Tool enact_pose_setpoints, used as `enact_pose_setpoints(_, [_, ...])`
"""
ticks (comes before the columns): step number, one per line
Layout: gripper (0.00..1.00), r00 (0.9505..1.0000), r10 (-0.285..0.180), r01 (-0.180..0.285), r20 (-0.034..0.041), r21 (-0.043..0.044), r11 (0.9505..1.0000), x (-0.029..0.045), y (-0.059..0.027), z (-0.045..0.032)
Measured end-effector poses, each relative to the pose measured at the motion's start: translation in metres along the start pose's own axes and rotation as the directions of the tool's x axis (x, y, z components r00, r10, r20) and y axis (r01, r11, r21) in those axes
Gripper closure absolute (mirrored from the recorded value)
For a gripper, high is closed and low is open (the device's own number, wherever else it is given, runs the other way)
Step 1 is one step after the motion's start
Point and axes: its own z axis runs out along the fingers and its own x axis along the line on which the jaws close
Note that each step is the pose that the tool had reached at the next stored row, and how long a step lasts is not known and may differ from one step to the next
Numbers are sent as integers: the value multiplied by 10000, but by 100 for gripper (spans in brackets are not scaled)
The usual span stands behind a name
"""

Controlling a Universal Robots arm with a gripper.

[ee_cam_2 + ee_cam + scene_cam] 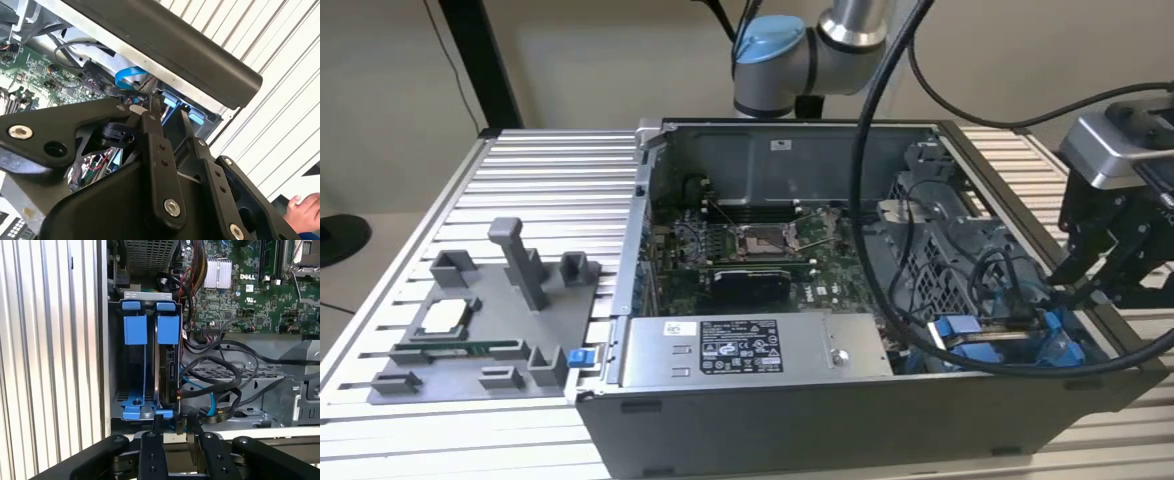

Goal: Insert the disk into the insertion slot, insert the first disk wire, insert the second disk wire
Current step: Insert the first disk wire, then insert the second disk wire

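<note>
The disk [167,367] stands on edge inside the insertion slot [135,365], a grey metal bay with blue rails and tabs in the case's corner. In the exterior view this slot [1001,340] is at the case's front, on the exterior view's right. My gripper [175,424] hovers just outside the bay's open end, open, its two thin black fingers [157,425] a small gap apart with nothing clearly between them. In the second wrist view the gripper [169,116] points at the blue tabs. A blue flat wire [210,400] and black wires [235,370] run to the side of the disk.
The open computer case [787,420] sits on a ribbed metal table. A silver power supply box [734,350] fills its front. A grey fixture tray [480,330] lies on the exterior view's left. A person's hand [305,210] rests on the table near the case.
</note>
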Motion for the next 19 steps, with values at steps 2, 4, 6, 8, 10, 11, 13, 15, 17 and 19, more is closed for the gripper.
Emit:
enact_pose_setpoints(2, [0,10000,6,-5,3,-49,10000,5,-19,1])
enact_pose_setpoints(4, [0,10000,7,-7,2,-56,10000,5,-19,1])
enact_pose_setpoints(6, [0,10000,7,-7,2,-57,10000,5,-19,0])
enact_pose_setpoints(8, [0,10000,8,-8,5,-67,10000,5,-20,0])
enact_pose_setpoints(10, [0,10000,34,-33,24,-299,9995,5,-21,1])
enact_pose_setpoints(11, [0,10000,45,-43,41,-365,9993,5,-22,1])
enact_pose_setpoints(13, [0,9999,57,-53,87,-447,9990,6,-33,1])
enact_pose_setpoints(15, [0,9999,68,-60,144,-509,9987,9,-65,2])
enact_pose_setpoints(17, [0,9998,78,-67,200,-560,9984,13,-106,5])
enact_pose_setpoints(19, [0,9996,94,-76,274,-653,9978,18,-139,8])
